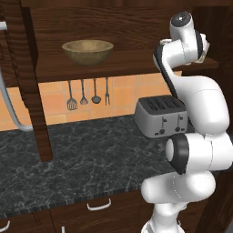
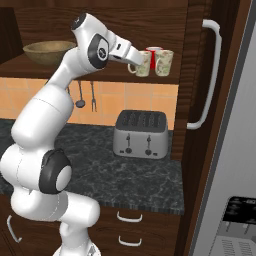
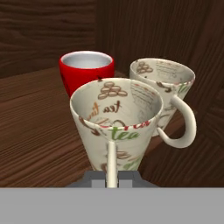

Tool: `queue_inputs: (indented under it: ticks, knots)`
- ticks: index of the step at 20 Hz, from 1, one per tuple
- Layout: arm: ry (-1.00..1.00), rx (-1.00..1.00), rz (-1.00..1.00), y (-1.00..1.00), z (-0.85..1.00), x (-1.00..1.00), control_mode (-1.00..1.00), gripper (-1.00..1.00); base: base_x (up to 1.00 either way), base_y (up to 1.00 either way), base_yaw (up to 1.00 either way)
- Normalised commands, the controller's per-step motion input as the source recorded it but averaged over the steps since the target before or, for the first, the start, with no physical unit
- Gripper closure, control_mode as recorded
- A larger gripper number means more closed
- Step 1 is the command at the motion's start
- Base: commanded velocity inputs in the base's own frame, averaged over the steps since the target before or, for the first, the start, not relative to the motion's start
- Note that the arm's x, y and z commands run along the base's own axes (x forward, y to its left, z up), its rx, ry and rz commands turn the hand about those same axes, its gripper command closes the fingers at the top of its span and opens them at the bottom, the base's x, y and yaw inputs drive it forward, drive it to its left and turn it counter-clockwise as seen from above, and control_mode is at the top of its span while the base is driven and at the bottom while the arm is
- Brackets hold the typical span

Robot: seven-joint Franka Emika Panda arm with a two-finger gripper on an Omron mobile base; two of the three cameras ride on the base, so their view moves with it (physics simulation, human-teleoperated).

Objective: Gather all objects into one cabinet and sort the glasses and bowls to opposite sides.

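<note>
My gripper is shut on the thin handle of a cream speckled cup printed with "tea". This cup is upright at the right end of the dark wood cabinet's shelf, with my gripper at its left side. Whether it rests on the plank I cannot tell. A second cream cup stands just to its right, and a glossy red cup stands behind them. The wide tan wooden bowl sits at the shelf's left end.
A silver toaster stands on the dark marble counter below the shelf. Metal utensils hang on the orange tiled wall. The cabinet's long pale handle is at the right, beside a grey fridge.
</note>
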Motion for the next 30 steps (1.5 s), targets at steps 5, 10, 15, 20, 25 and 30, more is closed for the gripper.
queue_inputs:
  ticks: [5,10,15,20,25,30]
  knots:
    - [0.00,0.00,0.00,0.00,-0.06,0.03,-1.00,1.00,0.00,0.00,0.00]
    - [0.00,0.00,0.00,0.00,0.00,0.02,-1.00,1.00,0.00,0.00,0.00]
    - [0.00,0.00,0.00,0.00,0.00,0.05,-1.00,1.00,0.00,0.00,0.00]
    - [0.00,0.00,0.00,-0.02,0.00,0.07,-1.00,1.00,0.00,0.00,0.00]
    - [0.00,0.00,0.00,-0.01,0.00,0.11,-1.00,1.00,0.00,0.00,0.00]
    - [0.00,0.00,0.00,0.00,0.00,0.02,-1.00,-1.00,0.00,0.00,0.00]
